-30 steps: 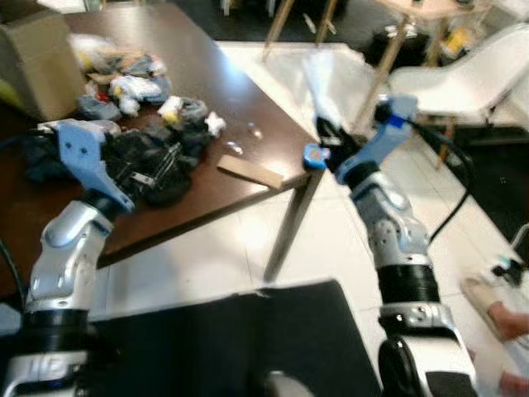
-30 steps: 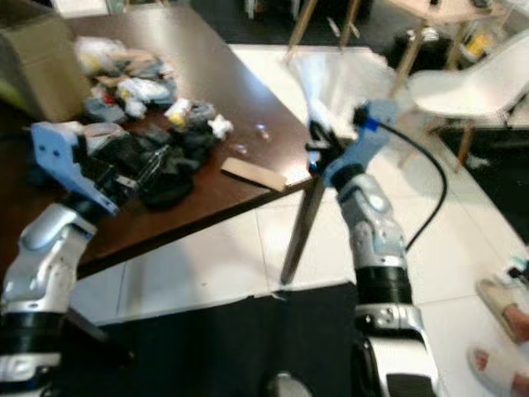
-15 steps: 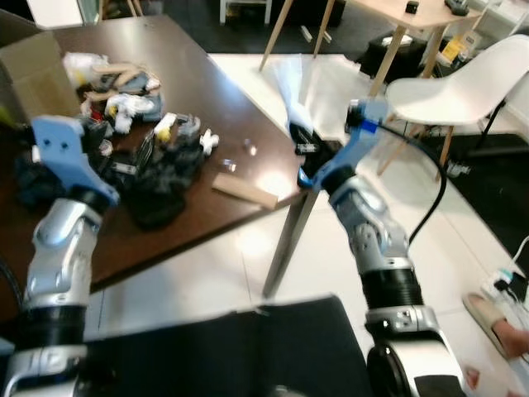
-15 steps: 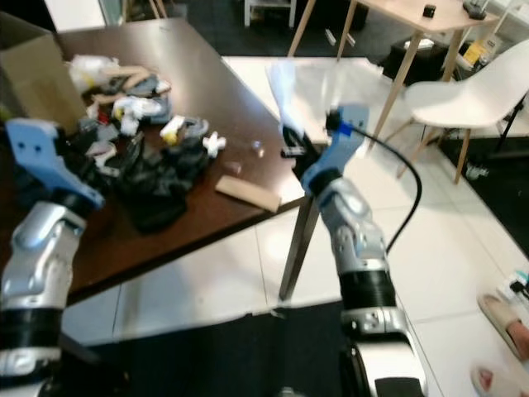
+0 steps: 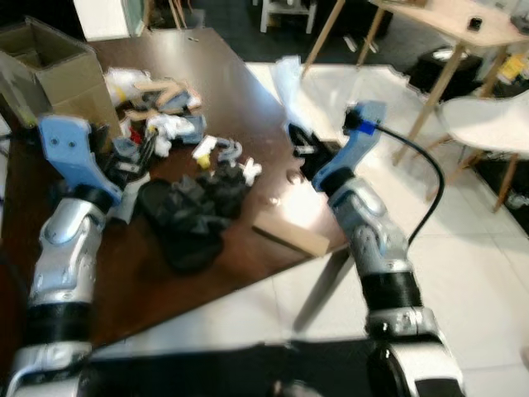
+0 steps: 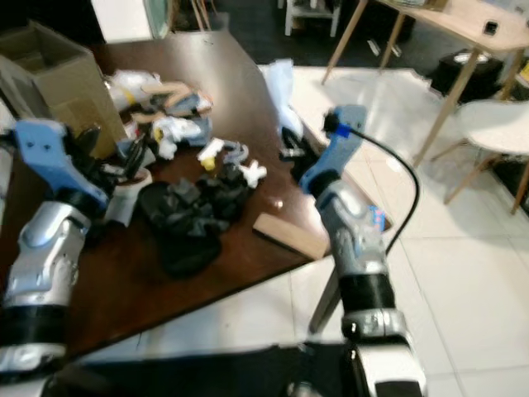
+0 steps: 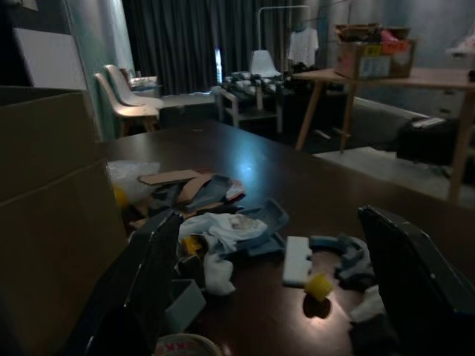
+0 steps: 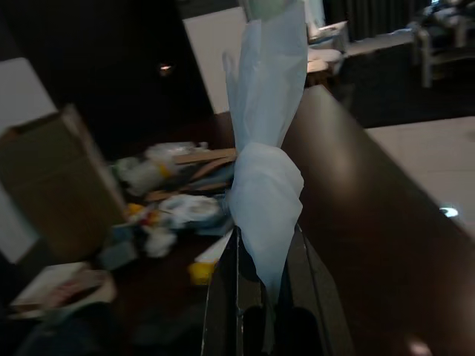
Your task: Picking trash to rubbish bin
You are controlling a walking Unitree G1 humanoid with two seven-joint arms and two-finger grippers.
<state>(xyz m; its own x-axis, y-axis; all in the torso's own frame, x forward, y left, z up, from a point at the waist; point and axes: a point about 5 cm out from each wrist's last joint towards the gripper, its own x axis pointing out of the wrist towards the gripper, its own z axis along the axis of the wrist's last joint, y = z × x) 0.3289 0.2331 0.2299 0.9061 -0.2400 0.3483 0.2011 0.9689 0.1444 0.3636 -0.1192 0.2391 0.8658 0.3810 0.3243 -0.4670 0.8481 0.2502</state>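
Note:
My right gripper is shut on a pale blue-white tissue that stands up from its fingers, above the right edge of the dark brown table. My left gripper hovers open over the table's left part, its fingers wide apart with nothing between them. Before it lie mixed scraps of white, blue and yellow. A paper cup stands just beside the left gripper. A crumpled black heap lies mid-table, with a cardboard strip to its right.
A cardboard box stands at the table's far left. Right of the table is white tiled floor, with a white chair and a light wooden table beyond.
The whole view has shifted, so the camera moved. The right gripper still holds the tissue and now stands over the table's edge. The left gripper is now left of the black heap.

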